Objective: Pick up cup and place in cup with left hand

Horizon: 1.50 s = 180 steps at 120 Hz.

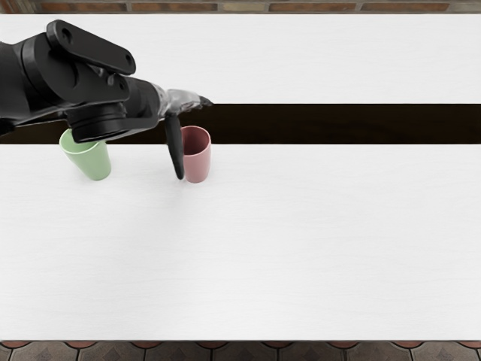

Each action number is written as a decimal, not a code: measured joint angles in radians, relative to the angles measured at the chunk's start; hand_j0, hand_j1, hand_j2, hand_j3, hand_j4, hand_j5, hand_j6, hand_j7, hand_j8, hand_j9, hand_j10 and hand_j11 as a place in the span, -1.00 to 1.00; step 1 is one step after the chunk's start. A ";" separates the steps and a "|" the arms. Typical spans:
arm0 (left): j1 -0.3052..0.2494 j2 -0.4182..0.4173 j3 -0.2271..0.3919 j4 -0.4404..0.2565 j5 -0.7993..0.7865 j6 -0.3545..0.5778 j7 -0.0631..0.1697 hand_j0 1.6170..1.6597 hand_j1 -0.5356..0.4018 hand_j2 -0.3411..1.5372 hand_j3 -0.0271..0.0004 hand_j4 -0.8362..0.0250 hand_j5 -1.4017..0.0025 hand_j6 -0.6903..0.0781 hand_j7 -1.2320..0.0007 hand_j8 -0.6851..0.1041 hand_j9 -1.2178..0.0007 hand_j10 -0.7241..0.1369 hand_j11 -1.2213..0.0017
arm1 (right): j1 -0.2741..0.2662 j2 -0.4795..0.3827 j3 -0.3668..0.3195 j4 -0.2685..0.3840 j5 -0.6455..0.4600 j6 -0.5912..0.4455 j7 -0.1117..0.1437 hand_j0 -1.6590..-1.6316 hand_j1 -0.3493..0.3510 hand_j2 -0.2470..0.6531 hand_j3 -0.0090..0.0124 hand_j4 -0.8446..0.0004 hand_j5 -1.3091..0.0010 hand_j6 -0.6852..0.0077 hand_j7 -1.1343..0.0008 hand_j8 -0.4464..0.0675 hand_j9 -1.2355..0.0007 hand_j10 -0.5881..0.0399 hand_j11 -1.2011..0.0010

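My left hand [193, 140] reaches in from the left at the pink cup [197, 164]. Its thumb points down along the cup's left side, while the other fingers extend to the right above and behind the rim; they look open, not closed around the cup. Whether the thumb touches the cup I cannot tell. The pink cup stands upright on the white table. Farther left is the green cup [92, 161], also on the table, its rim partly hidden beneath my left forearm.
The white table [301, 248] is crossed by a dark band [338, 124] behind the cups. Its front edge runs along the bottom of the view, with patterned floor tiles below. My left arm covers the upper left area.
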 joint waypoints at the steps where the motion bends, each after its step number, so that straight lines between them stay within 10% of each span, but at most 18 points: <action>1: 0.000 -0.004 -0.002 0.000 -0.001 0.004 0.000 0.92 0.87 -0.64 0.97 0.93 0.99 0.78 0.99 0.72 0.99 0.67 0.99 | 0.000 0.000 0.000 0.000 0.000 0.000 0.000 -0.93 -0.94 -0.46 -0.16 0.96 0.97 0.93 0.96 0.67 0.96 0.82 0.96; 50: 0.063 -0.039 -0.033 0.003 -0.050 0.125 0.004 0.92 0.80 -0.63 0.97 0.86 0.94 0.71 0.93 0.65 0.93 0.61 0.93 | 0.000 0.000 0.000 0.000 0.000 0.000 0.000 -0.93 -0.94 -0.46 -0.16 0.96 0.97 0.93 0.96 0.67 0.96 0.82 0.96; 76: 0.069 -0.039 -0.030 0.003 -0.067 0.137 0.004 0.92 0.43 -0.60 0.97 0.52 0.66 0.33 0.62 0.28 0.62 0.26 0.62 | 0.000 0.000 0.000 0.000 0.000 0.000 0.000 -0.93 -0.94 -0.46 -0.16 0.96 0.97 0.93 0.96 0.67 0.96 0.82 0.96; 107: 0.080 -0.042 -0.031 0.006 -0.116 0.143 0.004 0.92 0.21 -0.57 0.97 0.23 0.54 0.10 0.48 0.50 0.45 0.60 0.42 | 0.000 0.000 0.000 0.000 0.000 0.000 0.000 -0.93 -0.94 -0.46 -0.16 0.96 0.97 0.93 0.96 0.67 0.96 0.82 0.96; 142: 0.090 -0.042 -0.016 0.003 -0.129 0.191 0.032 0.91 -0.18 -0.52 0.97 -0.16 0.27 -0.23 0.15 0.04 0.10 -0.06 0.08 | 0.000 0.000 0.000 0.000 0.000 0.000 0.000 -0.93 -0.94 -0.46 -0.16 0.96 0.97 0.93 0.96 0.67 0.96 0.82 0.96; 180: -0.010 0.011 -0.014 -0.022 -0.143 0.176 0.050 0.80 -0.13 -0.36 0.97 -0.33 -0.07 -0.36 -0.21 0.01 -0.24 -0.11 -0.22 | 0.000 0.000 0.000 0.000 0.000 0.000 0.000 -0.93 -0.94 -0.46 -0.16 0.96 0.97 0.93 0.96 0.67 0.96 0.82 0.96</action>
